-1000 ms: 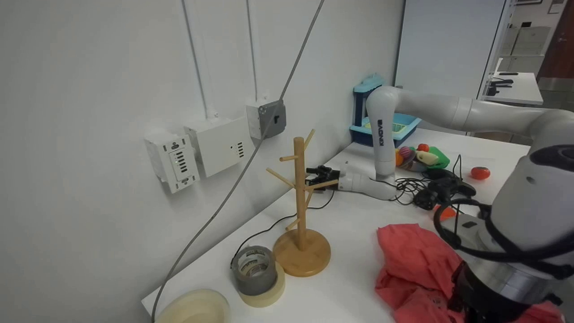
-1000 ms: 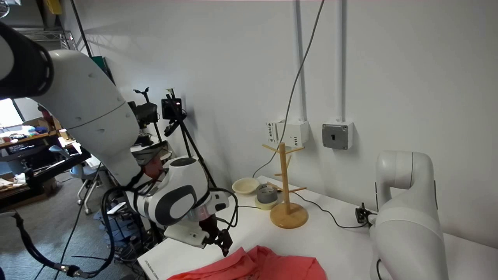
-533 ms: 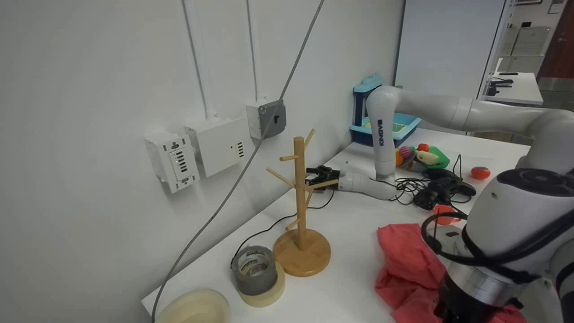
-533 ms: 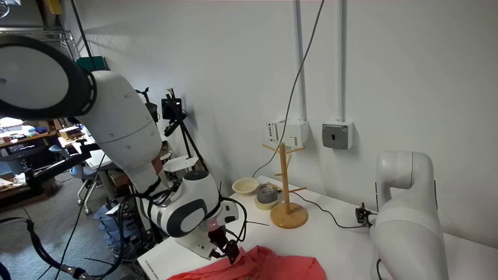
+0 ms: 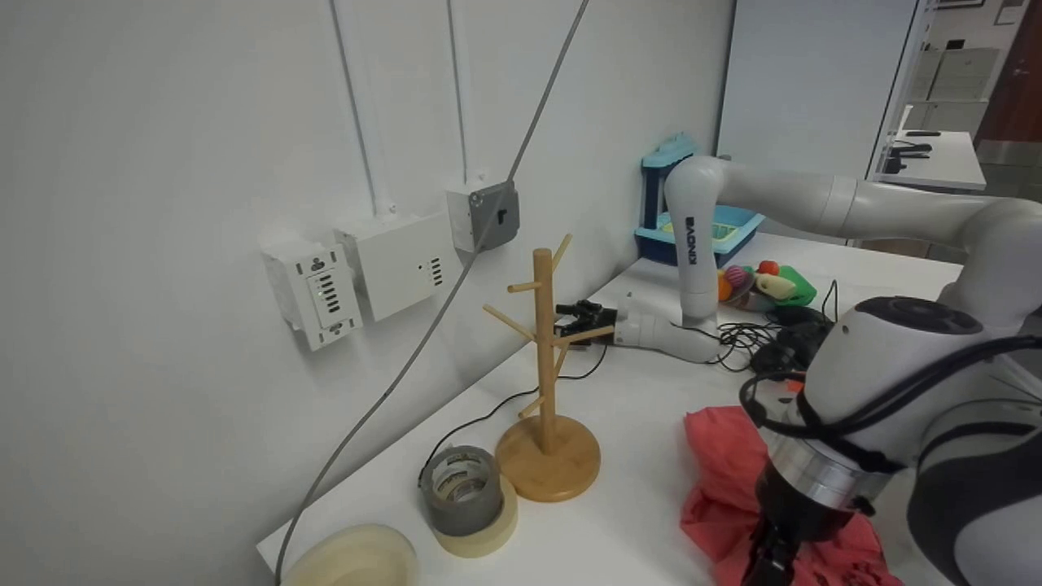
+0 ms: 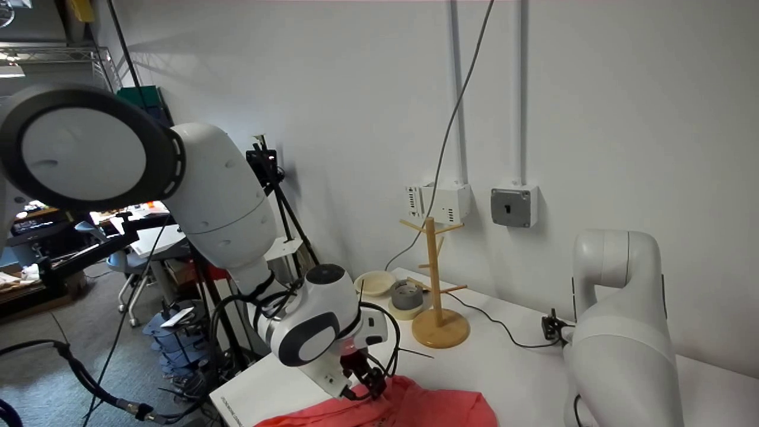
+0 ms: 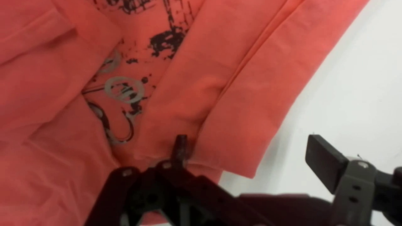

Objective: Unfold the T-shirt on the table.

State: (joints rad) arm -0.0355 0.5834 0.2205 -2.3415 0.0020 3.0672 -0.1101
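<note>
Both fingers (image 7: 326, 166) of the Robotiq gripper (image 7: 247, 146) stood wide apart with nothing held, low over the coral-red T-shirt (image 7: 201, 91), which lay folded on the white tabletop (image 7: 355, 88). In the wrist view, the tip at seven o'clock showed over the lower end of a folded flap (image 7: 257, 78); the one at four o'clock was past the cloth. Whether the first touched fabric could not be told. The step appeared to be taking hold of that flap. Done well, it called for a slow descent, then a close on the flap's upper layer alone, leaving the printed panel (image 7: 169, 40) flat. A low carry toward three o'clock would probably turn the fold back better than a high lift, which might drag the whole garment. In an exterior view, the wooden mug tree (image 6: 435, 284) stood toward one o'clock of the shirt, well apart.
</note>
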